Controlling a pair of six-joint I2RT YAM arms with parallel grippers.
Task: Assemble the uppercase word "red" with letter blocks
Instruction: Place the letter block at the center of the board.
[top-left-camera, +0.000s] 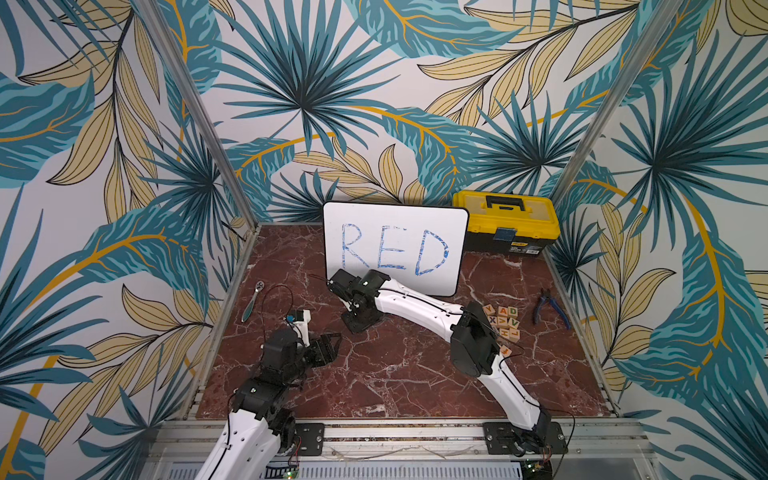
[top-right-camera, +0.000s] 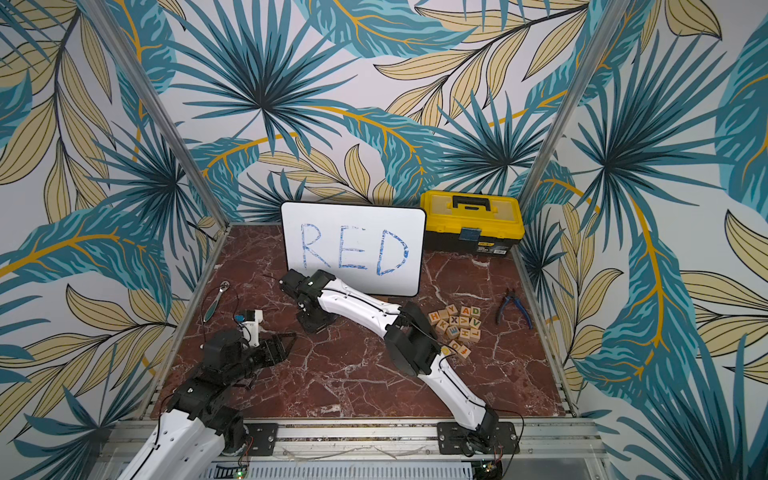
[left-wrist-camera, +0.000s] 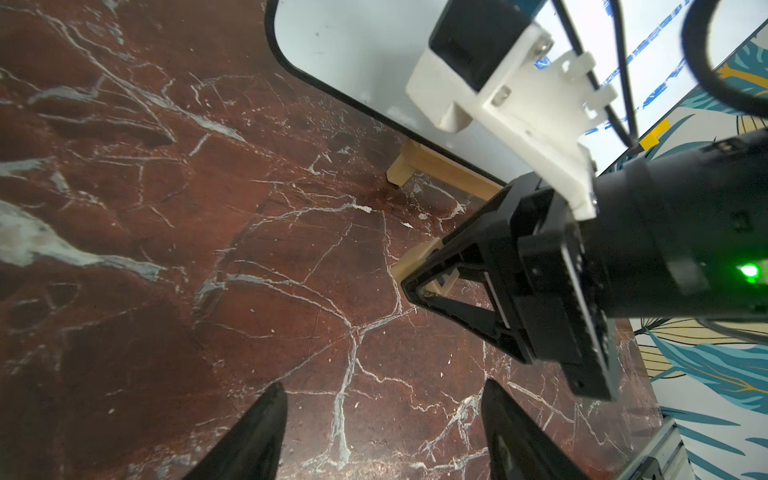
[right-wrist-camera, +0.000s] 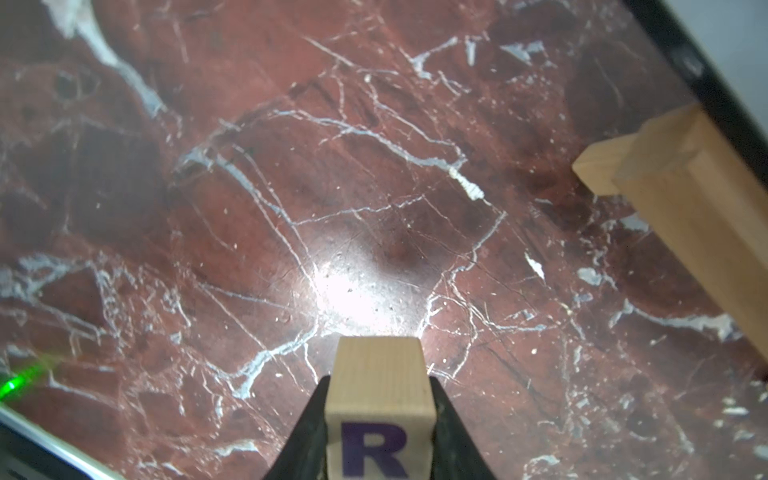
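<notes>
Grips one R block (right-wrist-camera: 380, 395) in the right jaws.
Holds it low over the counter (top-left-camera: 395, 374) toward the far edge, near the wooden foot (right-wrist-camera: 685, 199) of the one whiteboard (top-left-camera: 395, 245); cannot tell whether touching down. Shows the left jaws wide and empty, toward the near left corner. Counts about thirteen loose letter blocks (top-right-camera: 457, 326) bunched by the right edge, partly behind the right arm (top-left-camera: 415, 305), one pair of pliers (top-left-camera: 548, 309) beside them, one ratchet (top-left-camera: 251, 303) by the left edge, one yellow toolbox (top-left-camera: 505, 226) in the far right corner.
</notes>
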